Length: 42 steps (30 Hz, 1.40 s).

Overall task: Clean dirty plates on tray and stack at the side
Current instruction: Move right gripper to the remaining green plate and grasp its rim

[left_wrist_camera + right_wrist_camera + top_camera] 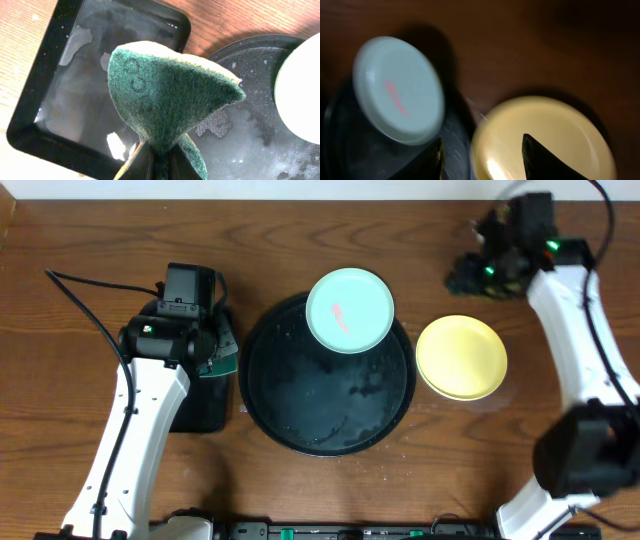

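The large round black tray (300, 395) sits mid-table, wet. A pale blue plate (349, 310) with a red smear rests on the tray's far rim; it also shows in the right wrist view (397, 90). A pale yellow plate (461, 357) lies on the table right of the tray, and shows under my right fingers (555, 125). No third plate is in view. My left gripper (220, 348) is shut on a folded green sponge (170, 95) above the tray's left edge. My right gripper (472, 275) is open and empty (482, 150), raised at the far right.
A smaller rectangular black tray (200, 410) holding water lies left of the round tray, under my left arm; it also shows in the left wrist view (75, 90). The round tray's wet, foamy floor shows there too (250, 140).
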### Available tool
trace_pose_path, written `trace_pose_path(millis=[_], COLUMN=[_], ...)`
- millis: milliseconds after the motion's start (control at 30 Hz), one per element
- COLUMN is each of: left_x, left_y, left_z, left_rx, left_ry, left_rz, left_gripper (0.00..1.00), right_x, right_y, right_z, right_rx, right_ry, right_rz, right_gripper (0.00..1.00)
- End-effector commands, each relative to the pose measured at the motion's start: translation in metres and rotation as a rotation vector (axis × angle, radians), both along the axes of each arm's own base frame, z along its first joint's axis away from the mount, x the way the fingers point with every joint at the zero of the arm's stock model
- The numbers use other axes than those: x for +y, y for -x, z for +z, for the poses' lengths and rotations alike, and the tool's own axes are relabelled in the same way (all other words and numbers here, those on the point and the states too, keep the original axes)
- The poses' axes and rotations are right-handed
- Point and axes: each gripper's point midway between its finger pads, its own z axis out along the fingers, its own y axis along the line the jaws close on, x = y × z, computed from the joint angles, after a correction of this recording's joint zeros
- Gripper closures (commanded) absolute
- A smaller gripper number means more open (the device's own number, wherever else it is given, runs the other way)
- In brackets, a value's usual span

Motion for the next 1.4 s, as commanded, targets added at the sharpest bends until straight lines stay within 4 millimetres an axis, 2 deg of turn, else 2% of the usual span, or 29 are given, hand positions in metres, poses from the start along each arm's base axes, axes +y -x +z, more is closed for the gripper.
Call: trace_pose_path(millis=[0, 133, 233, 433, 633, 667, 900, 1200, 1267, 1367], left_x=[0.004, 0.004, 0.004, 0.002, 0.002, 0.002, 0.002, 0.002, 0.002, 0.002], left_y=[-0.003, -0.003, -0.003, -0.005, -0.006, -0.006, -0.006, -0.006, -0.006, -0.006], left_z=[0.004, 0.004, 0.001, -0.010, -0.014, -0.014, -0.014, -0.014, -0.014, -0.014], left_rx=[-0.014, -0.012, -0.005, 0.033, 0.047, 0.047, 0.047, 0.047, 0.047, 0.047], left_ry=[-0.011, -0.011, -0.012, -0.009, -0.012, -0.012, -0.012, -0.012, -0.011, -0.011], left_rz=[0.016, 0.016, 0.016, 0.013, 0.012, 0.012, 0.012, 0.012, 0.012, 0.012], left_gripper=[0.92, 0.92, 0.92, 0.93, 0.92, 0.92, 0.92, 0.92, 0.92, 0.92], right_x=[0.043, 0.072, 0.090, 0.101, 0.101, 0.101, 0.101, 0.106, 0.108, 0.119], right_y=[-0.023, -0.041, -0.050, -0.049, -0.048, -0.047, -0.046, -0.036, -0.034, -0.026], right_z=[-0.021, -0.046, -0.067, -0.106, -0.129, -0.134, -0.135, -0.141, -0.135, -0.114], right_rx=[0.003, -0.002, -0.026, 0.025, 0.065, 0.075, 0.083, 0.119, 0.134, 0.129], right_ry=[0.003, 0.028, 0.049, 0.062, 0.063, 0.064, 0.060, 0.057, 0.042, 0.011], right_rz=[0.180, 0.291, 0.373, 0.403, 0.405, 0.405, 0.395, 0.392, 0.356, 0.358], right_gripper=[0.48, 0.46, 0.50, 0.57, 0.71, 0.76, 0.93, 0.99, 0.99, 0.99])
